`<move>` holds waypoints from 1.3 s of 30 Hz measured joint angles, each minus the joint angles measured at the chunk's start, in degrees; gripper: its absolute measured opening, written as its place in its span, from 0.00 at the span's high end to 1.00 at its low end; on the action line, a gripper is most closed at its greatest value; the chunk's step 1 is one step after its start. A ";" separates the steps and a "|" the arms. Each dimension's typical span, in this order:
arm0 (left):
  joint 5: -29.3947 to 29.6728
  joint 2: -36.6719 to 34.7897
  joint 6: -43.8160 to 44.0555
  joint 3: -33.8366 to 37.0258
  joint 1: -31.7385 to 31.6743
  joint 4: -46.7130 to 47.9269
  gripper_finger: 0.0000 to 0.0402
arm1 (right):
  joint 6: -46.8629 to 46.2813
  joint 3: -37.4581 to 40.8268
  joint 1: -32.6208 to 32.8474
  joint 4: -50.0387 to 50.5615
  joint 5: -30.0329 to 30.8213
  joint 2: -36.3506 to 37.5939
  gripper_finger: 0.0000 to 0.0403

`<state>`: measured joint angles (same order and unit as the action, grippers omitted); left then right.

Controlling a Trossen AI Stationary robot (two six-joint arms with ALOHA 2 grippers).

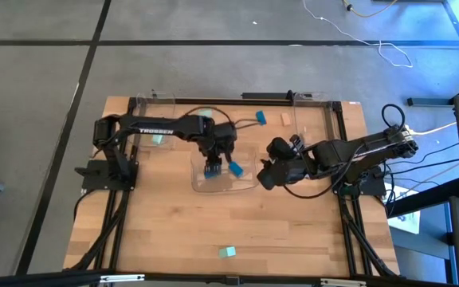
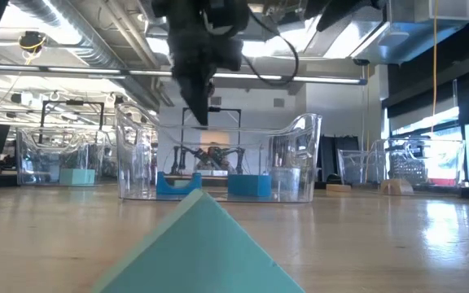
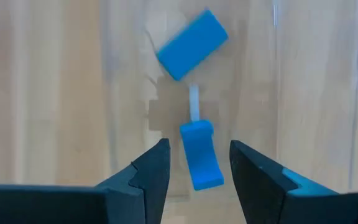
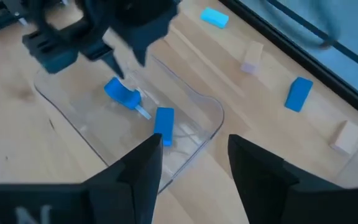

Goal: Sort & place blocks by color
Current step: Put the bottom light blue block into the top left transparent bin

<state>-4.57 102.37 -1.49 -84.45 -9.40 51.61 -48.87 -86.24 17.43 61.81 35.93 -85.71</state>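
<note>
A mint-teal block (image 2: 198, 244) fills the low view's bottom, while mid-frame the left gripper (image 1: 213, 162), fingers open, hangs over two blue blocks (image 1: 235, 169) in a clear tray (image 1: 245, 182), right gripper (image 1: 268, 171) open beside.

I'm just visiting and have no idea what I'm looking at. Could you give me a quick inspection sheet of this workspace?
Surface: wooden table.
Job's things: two blue blocks in the middle tray; another blue block, tan block and mint block on the table.
Clutter: nothing seen.
Grippers: left gripper open above the tray; right gripper open beside it.
Cables: wires on the floor.
Surroundings: grey floor.
</note>
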 joint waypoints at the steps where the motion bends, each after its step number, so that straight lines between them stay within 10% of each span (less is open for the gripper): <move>1: 0.45 0.00 1.13 -1.29 -0.44 1.16 0.61 | -0.36 0.00 0.00 0.05 -0.01 0.00 0.54; 13: -2.55 -3.09 -4.86 -8.88 -2.01 18.56 0.61 | 10.96 0.00 0.00 0.21 -16.41 -0.02 0.54; 28: -6.07 -13.80 8.69 -8.78 9.42 22.46 0.61 | 36.38 0.00 0.44 -1.85 -32.98 -0.04 0.54; 39: 8.80 -15.10 28.61 -8.77 27.37 20.54 0.61 | 51.20 6.74 3.74 -13.28 -50.95 -0.09 0.54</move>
<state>4.24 87.26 27.13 -93.22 17.97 72.15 2.33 -79.49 21.18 48.53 -15.02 -85.80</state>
